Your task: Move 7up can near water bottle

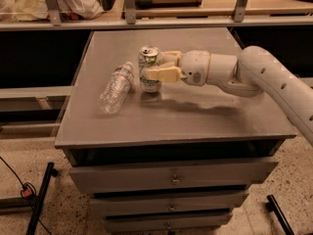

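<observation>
Aluminium likely dents easily: at frame centre the gripper's (pixel 152 66) jaws are opening around the small silvery-white 7up can (pixel 150 84) mid-wall, upright beside the clear crinkled plastic water bottle (pixel 116 87).

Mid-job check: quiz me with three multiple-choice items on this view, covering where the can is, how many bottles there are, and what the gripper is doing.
1. Where is the 7up can?
A) beside the water bottle
B) on the floor
C) in a drawer

2. How many bottles are on the table?
A) three
B) one
C) none

3. What is the gripper doing?
A) open above the bottle
B) resting on the floor
C) opening around the can

Answers:
1 A: the can is upright next to the lying bottle.
2 B: only one clear bottle shows.
3 C: the gripper is over the tabletop with a finger on each side of the can.
</observation>
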{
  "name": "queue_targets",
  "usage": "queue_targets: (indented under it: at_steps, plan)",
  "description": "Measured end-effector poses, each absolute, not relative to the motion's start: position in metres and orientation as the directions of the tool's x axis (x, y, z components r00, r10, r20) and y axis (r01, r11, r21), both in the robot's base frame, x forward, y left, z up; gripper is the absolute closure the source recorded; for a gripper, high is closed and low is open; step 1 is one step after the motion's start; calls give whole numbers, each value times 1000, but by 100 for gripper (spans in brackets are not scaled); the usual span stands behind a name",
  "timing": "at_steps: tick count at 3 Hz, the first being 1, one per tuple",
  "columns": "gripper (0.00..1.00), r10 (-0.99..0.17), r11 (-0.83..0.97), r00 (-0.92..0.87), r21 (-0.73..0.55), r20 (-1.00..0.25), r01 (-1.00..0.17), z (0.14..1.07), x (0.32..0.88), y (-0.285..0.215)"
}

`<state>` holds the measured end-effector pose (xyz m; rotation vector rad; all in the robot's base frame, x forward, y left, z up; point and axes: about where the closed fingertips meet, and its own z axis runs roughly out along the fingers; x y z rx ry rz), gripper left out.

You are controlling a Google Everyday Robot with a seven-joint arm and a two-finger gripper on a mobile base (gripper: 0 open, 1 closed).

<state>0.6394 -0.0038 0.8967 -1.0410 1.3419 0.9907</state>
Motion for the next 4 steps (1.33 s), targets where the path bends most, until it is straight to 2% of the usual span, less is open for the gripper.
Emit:
queue_targets:
  at_steps: [2, 3, 4]
  plan:
    - [12, -74, 251, -4, -15, -997, -968, 891, 638, 3]
    - [0, -77, 239, -14, -5, -997, -971, 889, 636, 4]
    - [0, -82, 228, -23, 4, -996, -974, 888, 634, 3]
